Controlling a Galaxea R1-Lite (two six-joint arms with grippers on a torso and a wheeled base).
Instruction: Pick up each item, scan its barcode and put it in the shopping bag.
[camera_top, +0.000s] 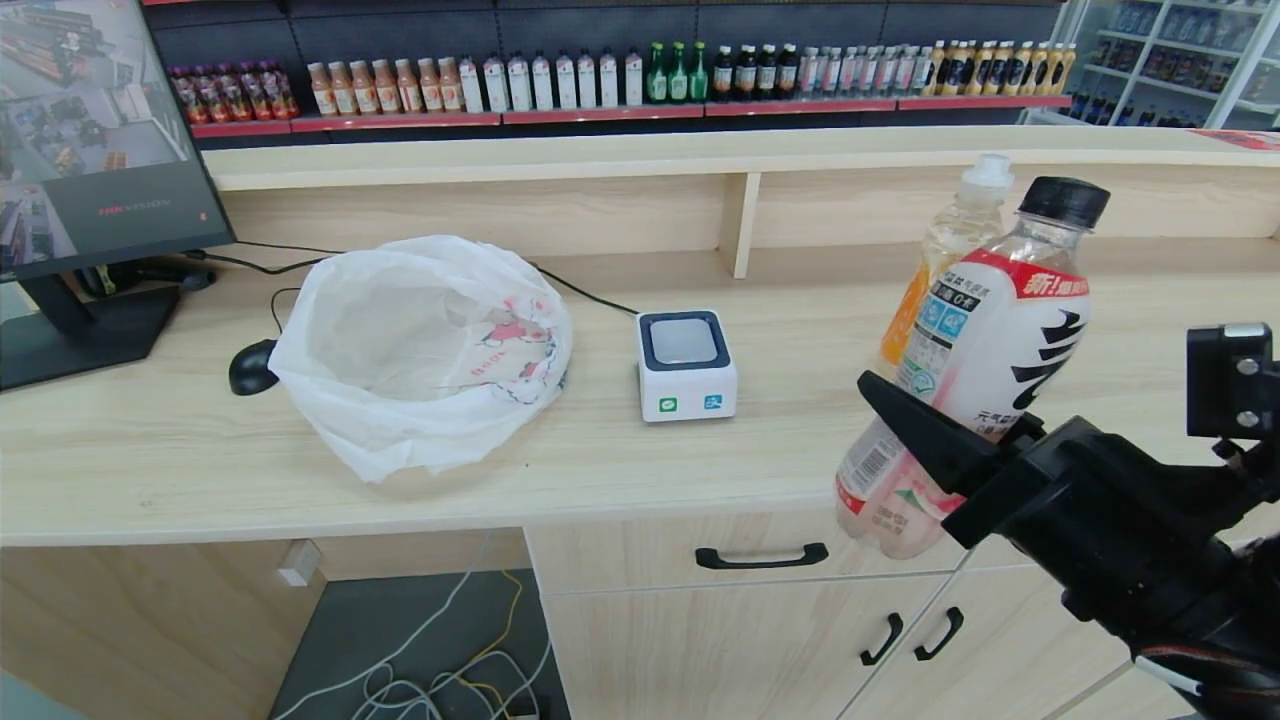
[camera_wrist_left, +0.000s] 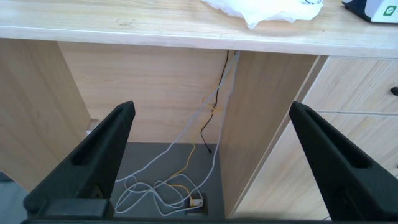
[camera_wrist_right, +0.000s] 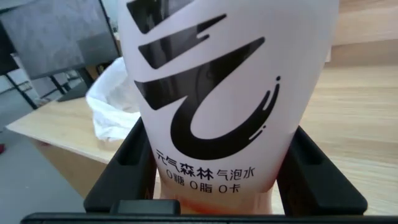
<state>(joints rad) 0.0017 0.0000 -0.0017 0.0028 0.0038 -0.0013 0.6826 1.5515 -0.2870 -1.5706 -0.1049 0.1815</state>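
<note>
Plastic bottle (camera_top: 1000, 330) sitting tilted in right claw (camera_wrist_right: 224, 168), clamped below middle; likely full, heavy, label slippery. Left claw (camera_wrist_left: 211, 118) hanging wide, empty.

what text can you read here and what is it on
"元气森林 气泡水": black-capped bottle.
"0糖 0脂 0卡": same bottle, the line below.
"新!": red band under its cap.
Too small or blurred: monitor logo, shopping bag print, barcode label, shelf bottles.
</note>
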